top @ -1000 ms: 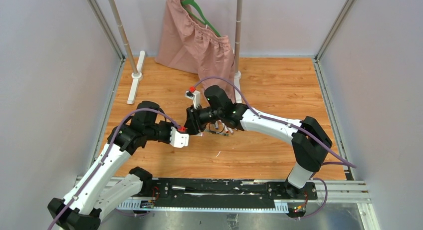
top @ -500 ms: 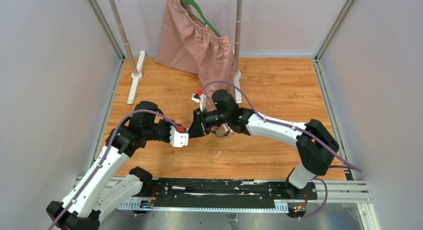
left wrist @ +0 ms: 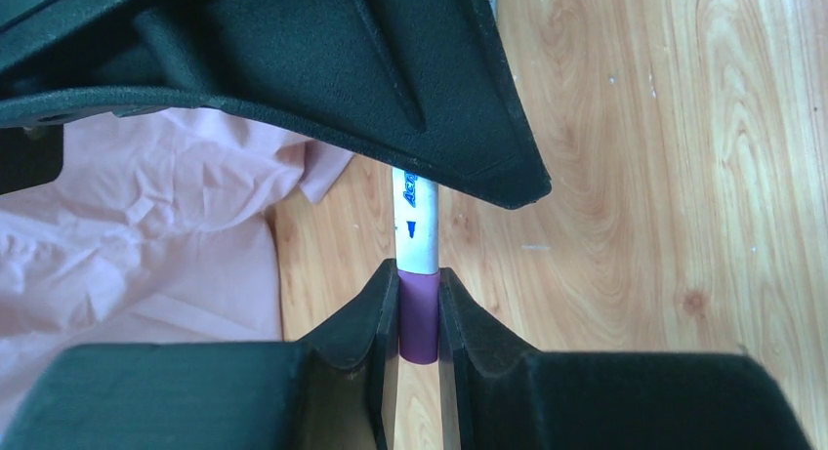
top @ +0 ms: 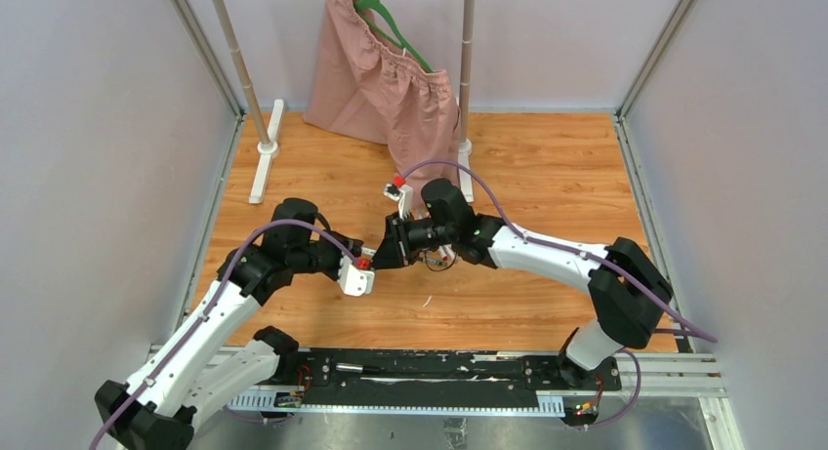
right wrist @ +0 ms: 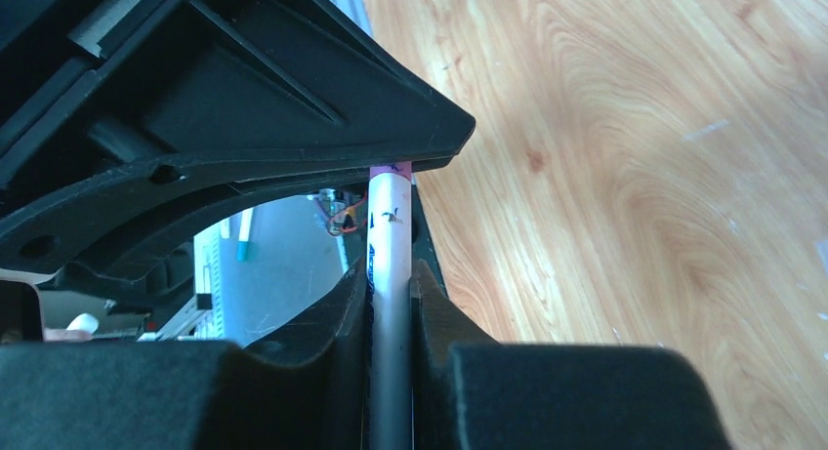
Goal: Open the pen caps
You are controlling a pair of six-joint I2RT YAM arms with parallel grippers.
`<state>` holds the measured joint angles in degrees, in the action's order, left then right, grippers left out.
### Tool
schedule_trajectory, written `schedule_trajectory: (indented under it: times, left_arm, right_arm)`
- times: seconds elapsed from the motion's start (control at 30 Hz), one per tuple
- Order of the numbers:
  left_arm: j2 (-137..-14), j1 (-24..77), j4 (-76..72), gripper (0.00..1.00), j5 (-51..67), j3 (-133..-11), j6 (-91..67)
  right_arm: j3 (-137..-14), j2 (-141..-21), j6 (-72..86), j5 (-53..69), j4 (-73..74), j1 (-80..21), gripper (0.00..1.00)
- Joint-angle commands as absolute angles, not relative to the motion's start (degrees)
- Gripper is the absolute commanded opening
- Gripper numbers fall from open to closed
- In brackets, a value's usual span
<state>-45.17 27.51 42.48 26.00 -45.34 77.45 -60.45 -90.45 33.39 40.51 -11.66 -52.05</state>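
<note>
Wooden table (top: 557, 177): filling the middle of the overhead frame, walled by grey panels. Pink cloth (top: 376, 89): hanging from a green hanger (top: 389, 25) at upper centre, draping down to the table's far edge; in the left wrist view it is showing as crumpled folds at the left of the frame. Two rack poles (top: 467, 69): standing either side of the cloth, the left one leaning. Left arm (top: 210, 313) and right arm (top: 547, 250): reaching in from lower left and lower right, meeting tip to tip at the frame's centre, above bare wood. In each wrist view the other arm's black housing is crowding the upper frame and hiding part of the pen. White pen barrel (right wrist: 388, 230): running straight between the two claws, blue print showing on it; the right gripper (right wrist: 389, 271) is pinching it along its length. Purple pen cap (left wrist: 418, 318): short, smooth, opaque cylinder, sitting on the barrel's end with no gap showing at the join; the left gripper (left wrist: 418, 274) is clamping it, one finger pressing each side.
</note>
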Motion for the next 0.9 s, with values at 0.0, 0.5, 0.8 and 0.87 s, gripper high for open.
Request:
schedule_trajectory:
  times: [0.0, 0.5, 0.8, 0.87]
  left_arm:
    - [-47.0, 26.97, 42.98, 0.0, 14.51, -44.7, 77.7]
    - [-51.4, 26.9, 39.77, 0.0, 4.24, -44.54, 72.07]
    - [-60.07, 26.9, 41.86, 0.0, 7.3, -46.13, 56.39]
    - [-62.45, 26.89, 42.32, 0.0, 6.91, -45.68, 55.79]
  right_arm:
    - [-56.05, -83.19, 31.2, 39.59, -4.45, -50.44, 0.0]
    - [-47.89, -71.0, 24.87, 29.88, 7.86, -47.76, 0.0]
    - [-40.0, -60.21, 25.73, -9.45, 12.4, -39.86, 0.0]
    - [-37.93, -59.64, 26.32, -14.69, 12.01, -37.64, 0.0]
